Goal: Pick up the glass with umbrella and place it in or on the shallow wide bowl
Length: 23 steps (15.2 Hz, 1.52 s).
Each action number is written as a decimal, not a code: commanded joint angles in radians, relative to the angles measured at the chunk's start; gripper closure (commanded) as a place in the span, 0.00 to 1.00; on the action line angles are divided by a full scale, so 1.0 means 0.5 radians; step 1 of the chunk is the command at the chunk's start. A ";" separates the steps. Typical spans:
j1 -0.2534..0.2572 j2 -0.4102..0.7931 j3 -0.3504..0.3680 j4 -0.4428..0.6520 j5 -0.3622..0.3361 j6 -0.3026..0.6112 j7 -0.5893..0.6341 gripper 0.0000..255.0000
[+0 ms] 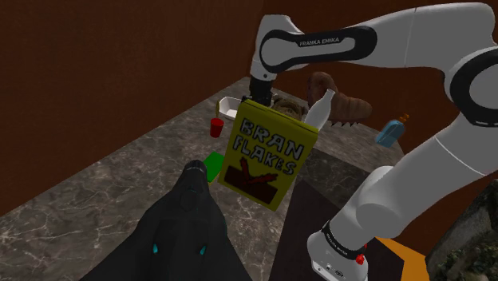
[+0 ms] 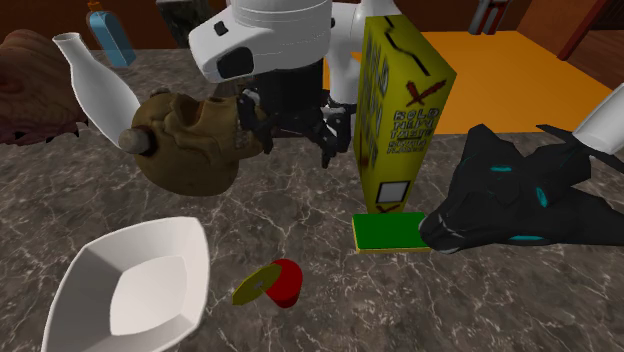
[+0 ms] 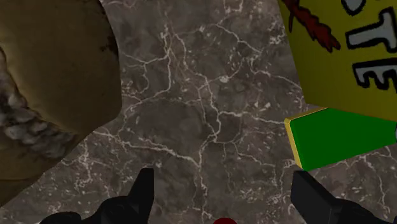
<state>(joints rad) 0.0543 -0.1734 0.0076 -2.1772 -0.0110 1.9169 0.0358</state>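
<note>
The tool [image 3: 224, 186] hangs over the marble tabletop [image 3: 203, 95] with its fingers wide apart, clasping nothing. The red glass with umbrella [image 2: 286, 283] rests on the tabletop just beside the white shallow wide bowl [image 2: 90, 270], not touching it, and stands upright. A yellow cereal box [image 2: 400, 100] stands upright nearby, with a green block [image 2: 388, 231] at its foot.

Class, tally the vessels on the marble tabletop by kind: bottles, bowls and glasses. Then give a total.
Bottles: 2, the white long-necked bottle and the small blue bottle.
Bowls: 1, the white shallow wide bowl.
Glasses: 1, the red glass with a yellow-green umbrella.
Total: 4.
</note>
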 commanded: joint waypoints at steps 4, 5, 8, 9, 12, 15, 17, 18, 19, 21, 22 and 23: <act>0.021 0.369 0.022 0.283 -0.001 0.169 -0.006 0.00; 0.024 0.438 0.025 0.344 -0.003 0.193 -0.008 0.00; 0.035 0.644 0.035 0.542 -0.009 0.249 -0.015 0.00; 0.039 0.714 0.038 0.614 -0.011 0.263 -0.017 0.00; 0.043 0.799 0.041 0.680 -0.015 0.301 -0.020 0.00; 0.043 0.829 0.040 0.638 -0.017 0.372 -0.019 0.00; 0.043 0.850 0.040 0.612 -0.018 0.420 -0.018 0.00; 0.043 0.868 0.040 0.592 -0.019 0.458 -0.017 0.00; 0.043 0.868 0.040 0.592 -0.019 0.458 -0.017 0.00; 0.043 0.868 0.040 0.592 -0.019 0.458 -0.017 0.00; 0.043 0.868 0.040 0.592 -0.019 0.458 -0.017 0.00; 0.043 0.868 0.040 0.592 -0.019 0.458 -0.017 0.00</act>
<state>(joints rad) 0.0756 0.2607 0.0274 -1.8805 -0.0204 2.1449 0.0272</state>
